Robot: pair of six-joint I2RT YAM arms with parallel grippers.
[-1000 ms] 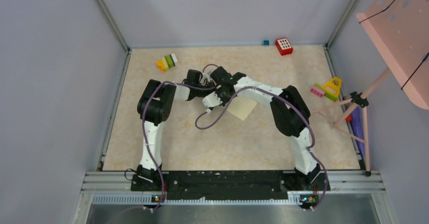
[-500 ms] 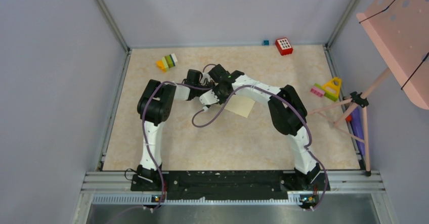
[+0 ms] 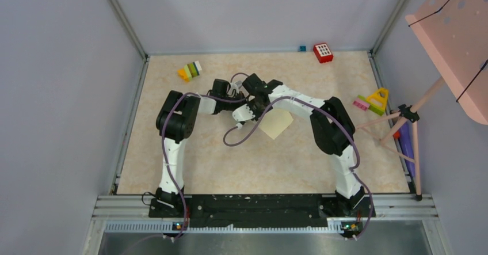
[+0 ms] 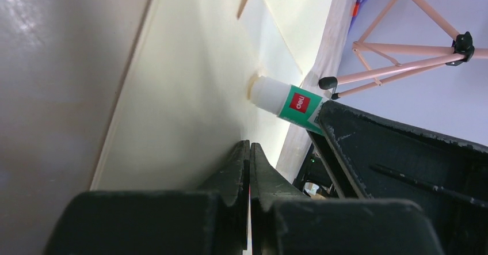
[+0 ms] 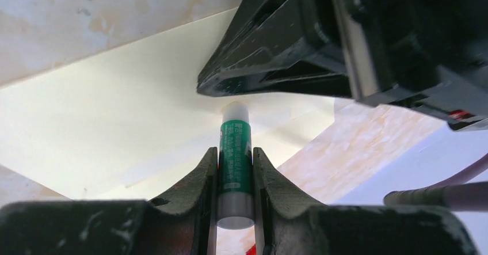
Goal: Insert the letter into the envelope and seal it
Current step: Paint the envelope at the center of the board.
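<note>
The pale cream envelope [image 3: 276, 124] lies mid-table, one edge raised where the two grippers meet. My left gripper [image 4: 249, 145] is shut, a thin pale sliver of the envelope's paper [image 4: 195, 82] showing between its jaws. My right gripper [image 5: 235, 154] is shut on a green glue stick [image 5: 235, 134]. The stick's white tip touches the envelope just under the left gripper's fingers [image 5: 270, 65]. In the left wrist view the glue stick [image 4: 285, 101] presses on the cream surface. The letter does not show in any view.
A coloured block stack [image 3: 190, 71] sits at the back left, a red block [image 3: 323, 52] and a small blue cube [image 3: 302, 48] at the back wall. A yellow triangle toy [image 3: 377, 101] and a pink tripod stand [image 3: 410, 114] stand on the right.
The right wrist shifted slightly to the left and came back again, and the envelope turned a little. Both grips stayed the same.
</note>
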